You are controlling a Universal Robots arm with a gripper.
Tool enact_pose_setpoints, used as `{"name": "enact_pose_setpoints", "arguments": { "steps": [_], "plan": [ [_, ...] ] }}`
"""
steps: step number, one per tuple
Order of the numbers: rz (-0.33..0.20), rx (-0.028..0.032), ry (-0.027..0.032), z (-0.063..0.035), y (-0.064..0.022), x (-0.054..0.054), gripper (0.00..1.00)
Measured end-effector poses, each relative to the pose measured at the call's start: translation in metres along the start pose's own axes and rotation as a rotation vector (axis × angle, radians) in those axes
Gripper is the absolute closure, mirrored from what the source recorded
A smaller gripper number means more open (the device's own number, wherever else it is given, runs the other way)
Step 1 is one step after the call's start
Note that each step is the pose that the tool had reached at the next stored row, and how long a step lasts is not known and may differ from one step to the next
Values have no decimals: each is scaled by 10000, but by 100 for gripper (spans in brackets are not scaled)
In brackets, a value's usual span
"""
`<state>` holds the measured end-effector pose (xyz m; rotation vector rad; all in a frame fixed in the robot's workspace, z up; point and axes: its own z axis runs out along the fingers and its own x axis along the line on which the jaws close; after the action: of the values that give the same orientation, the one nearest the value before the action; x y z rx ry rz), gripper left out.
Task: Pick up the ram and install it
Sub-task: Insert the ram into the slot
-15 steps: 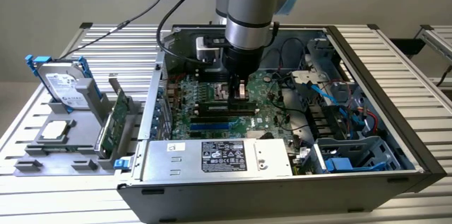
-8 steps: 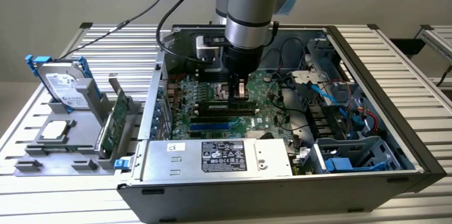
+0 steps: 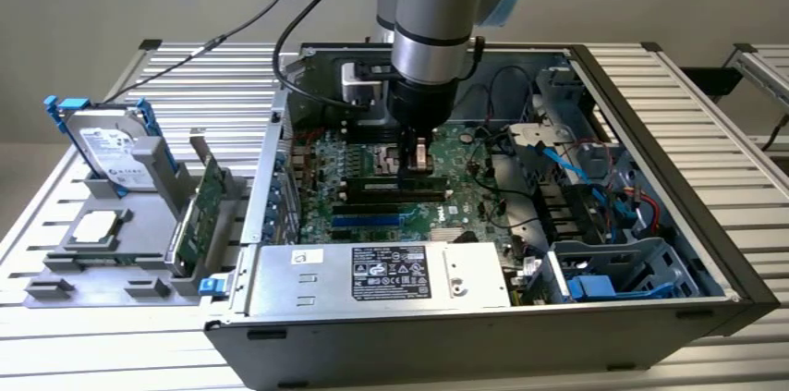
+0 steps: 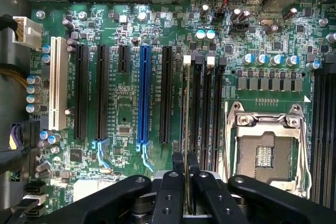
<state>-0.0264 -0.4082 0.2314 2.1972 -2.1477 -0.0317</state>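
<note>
The ram (image 4: 185,114) shows edge-on in the wrist view as a thin strip held upright. My gripper (image 4: 185,162) is shut on it, one black finger (image 4: 178,162) on each side. The strip runs in line with the black memory slots (image 4: 202,103) beside the CPU socket (image 4: 265,150), at the slot with the white latch (image 4: 186,60). Whether it touches the slot I cannot tell. In the exterior view my gripper (image 3: 417,158) hangs straight down inside the open computer case (image 3: 641,86), low over the motherboard (image 3: 370,215) and just above the memory slots (image 3: 394,186).
A power supply (image 3: 382,275) fills the case's near side, and cables and drive bays (image 3: 592,188) crowd the exterior view's right. Outside the case, on the exterior view's left, a holder carries a hard drive with blue rails (image 3: 109,146) and a green expansion card (image 3: 198,215). A blue slot (image 4: 144,98) lies beside the memory slots.
</note>
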Motion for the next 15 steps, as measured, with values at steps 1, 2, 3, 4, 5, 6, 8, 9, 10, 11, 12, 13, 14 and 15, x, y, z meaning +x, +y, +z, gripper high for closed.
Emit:
{"name": "enact_pose_setpoints", "arguments": {
  "steps": [1,2,3,4,5,6,8,9,10,11,12,13,14,15],
  "plan": [
    [0,2,5,2,3,-3,87],
    [0,2,14,4,6,-6,87],
    [1,1,35,8,7,-9,87],
    [4,1,61,14,11,-12,87],
    [5,2,80,21,13,-15,87],
    [6,2,98,26,14,-18,87],
    [8,1,136,40,14,-29,87],
    [9,1,157,49,13,-38,87],
    [11,1,177,56,13,-46,87],
    [12,2,191,62,13,-51,87],
    [13,0,206,64,12,-56,87],
    [13,1,216,67,12,-60,87],
    [14,0,228,69,12,-64,87],
    [15,0,238,71,12,-68,87]
  ]
}}
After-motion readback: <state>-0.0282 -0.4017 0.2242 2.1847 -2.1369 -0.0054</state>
